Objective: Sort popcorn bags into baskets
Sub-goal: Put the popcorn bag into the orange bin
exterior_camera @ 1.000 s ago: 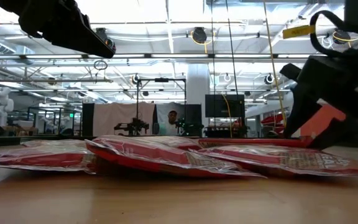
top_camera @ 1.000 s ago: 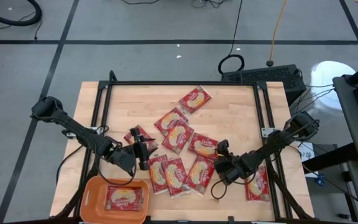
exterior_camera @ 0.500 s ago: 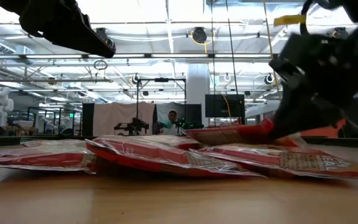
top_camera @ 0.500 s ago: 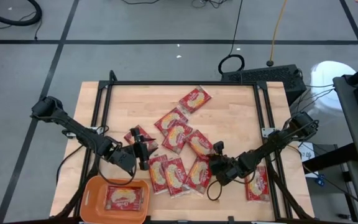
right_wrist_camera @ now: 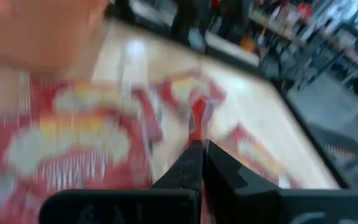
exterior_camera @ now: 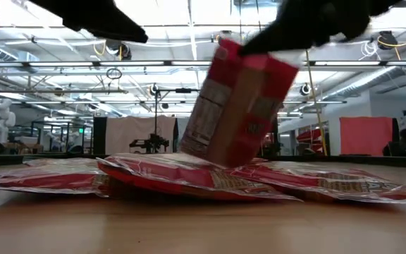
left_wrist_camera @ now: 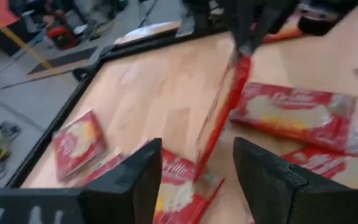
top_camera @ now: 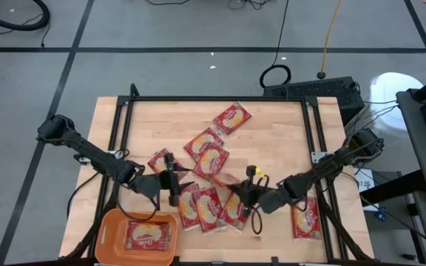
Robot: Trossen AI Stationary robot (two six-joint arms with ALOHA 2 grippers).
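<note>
My right gripper [top_camera: 237,193] lifts one flat red popcorn packet [exterior_camera: 237,106], tilted, above the scattered red packets [top_camera: 211,159]. Another lies in the orange plastic tub [top_camera: 109,229].

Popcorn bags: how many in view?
10 popcorn bags: one in the basket, one lifted by the right gripper, one beside the left gripper, one far right, six mid-table. Overlaps may hide more.

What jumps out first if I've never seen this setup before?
A red popcorn bag hangs tilted above the table's middle, pinched at its edge by the right gripper. More red bags lie scattered across the wooden table, and an orange basket at the near left corner holds one.
</note>
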